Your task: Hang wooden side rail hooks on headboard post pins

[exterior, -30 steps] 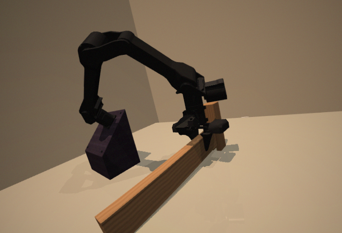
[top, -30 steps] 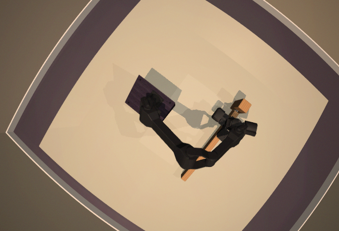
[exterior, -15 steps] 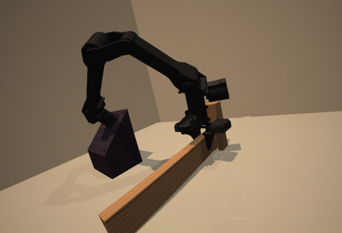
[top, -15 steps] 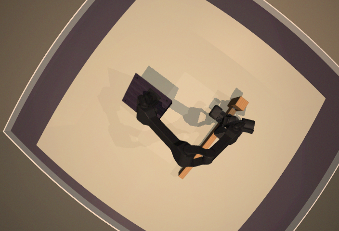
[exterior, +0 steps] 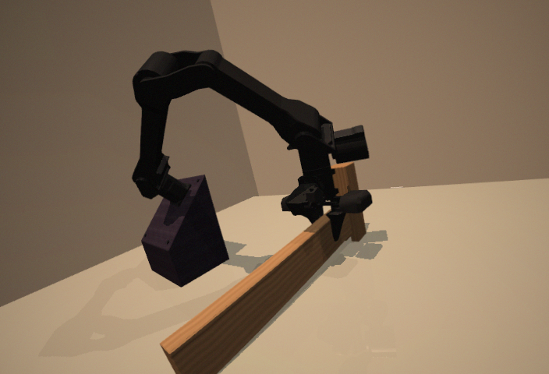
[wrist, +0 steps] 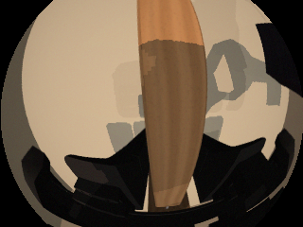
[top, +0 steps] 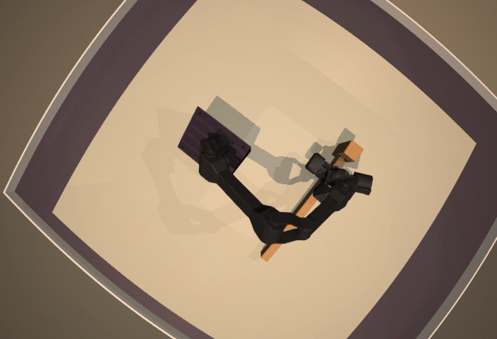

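Top view: wooden side rail (top: 306, 207) lying as a long bar on the tabletop (top: 377, 256), long axis running from about 7 o'clock, where the free end rests, up to about 1 o'clock, where the other end meets the headboard post (top: 348, 150). Gripper (top: 329, 176) set over the rail just short of the post, fingers (exterior: 336, 225) clamped on the rail's two long faces. Hooks and pins hidden by the wrist and the post; seating impossible to confirm. Exterior view: rail about level, near end down on the tabletop, gripped end low against the upright post. Wrist view: rail running straight away between the fingers, centred, no visible twist.

Likely step: settling the hooked end down inside the slot. Best done by keeping the long axis square to the post face, lowering slowly and straight down, no sideways push, no lifting of the far end. Release only once the end sits firm; then straight up and clear of the post.
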Available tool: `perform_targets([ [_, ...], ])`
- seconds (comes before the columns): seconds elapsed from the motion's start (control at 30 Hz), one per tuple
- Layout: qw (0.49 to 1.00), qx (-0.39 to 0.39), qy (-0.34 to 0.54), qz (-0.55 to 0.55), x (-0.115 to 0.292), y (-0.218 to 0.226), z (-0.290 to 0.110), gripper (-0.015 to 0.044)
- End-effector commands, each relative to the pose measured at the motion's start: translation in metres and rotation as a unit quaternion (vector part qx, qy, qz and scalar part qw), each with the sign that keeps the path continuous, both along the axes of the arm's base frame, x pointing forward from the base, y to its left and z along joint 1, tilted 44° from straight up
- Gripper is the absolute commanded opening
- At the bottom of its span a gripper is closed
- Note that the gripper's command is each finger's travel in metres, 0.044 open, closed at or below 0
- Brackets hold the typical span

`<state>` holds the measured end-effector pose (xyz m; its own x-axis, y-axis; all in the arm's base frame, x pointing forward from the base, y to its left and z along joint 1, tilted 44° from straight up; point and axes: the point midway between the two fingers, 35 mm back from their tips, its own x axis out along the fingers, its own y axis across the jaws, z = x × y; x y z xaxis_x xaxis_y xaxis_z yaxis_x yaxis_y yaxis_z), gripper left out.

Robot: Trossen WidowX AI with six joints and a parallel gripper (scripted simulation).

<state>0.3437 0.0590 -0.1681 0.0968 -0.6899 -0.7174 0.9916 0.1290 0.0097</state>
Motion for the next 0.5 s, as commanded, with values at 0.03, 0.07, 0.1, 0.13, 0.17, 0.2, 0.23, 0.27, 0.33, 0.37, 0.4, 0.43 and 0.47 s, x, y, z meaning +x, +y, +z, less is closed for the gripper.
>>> perform_targets([
  [0.03, 1.0, 0.005, -0.003, 0.004, 0.0009, 0.007, -0.0001, 0.0],
  [0.07, 1.0, 0.005, -0.003, 0.004, 0.0008, 0.007, -0.0003, 0.0],
  [0.1, 1.0, 0.005, -0.003, 0.004, 0.0007, 0.007, -0.0004, 0.0],
  [0.13, 1.0, 0.005, -0.003, 0.004, 0.0005, 0.007, -0.0005, 0.0],
  [0.17, 1.0, 0.005, -0.003, 0.004, 0.0006, 0.007, -0.0006, 0.0],
  [0.2, 1.0, 0.005, -0.003, 0.004, 0.0006, 0.0069, -0.0007, 0.0],
  [0.23, 1.0, 0.005, -0.003, 0.004, 0.0006, 0.0068, -0.0008, 0.0],
  [0.27, 1.0, 0.005, -0.003, 0.004, 0.0006, 0.0067, -0.0009, 0.0],
  [0.33, 1.0, 0.005, -0.003, 0.004, 0.0006, 0.0065, -0.0011, 0.0],
  [0.37, 1.0, 0.005, -0.003, 0.004, 0.0006, 0.0063, -0.0013, 0.0],
  [0.4, 1.0, 0.005, -0.003, 0.004, 0.0007, 0.0062, -0.0014, 0.0],
  [0.43, 1.0, 0.005, -0.003, 0.004, 0.0007, 0.0061, -0.0015, 0.0],
  [0.47, 1.0, 0.005, -0.003, 0.004, 0.0007, 0.006, -0.0016, 0.0],
])
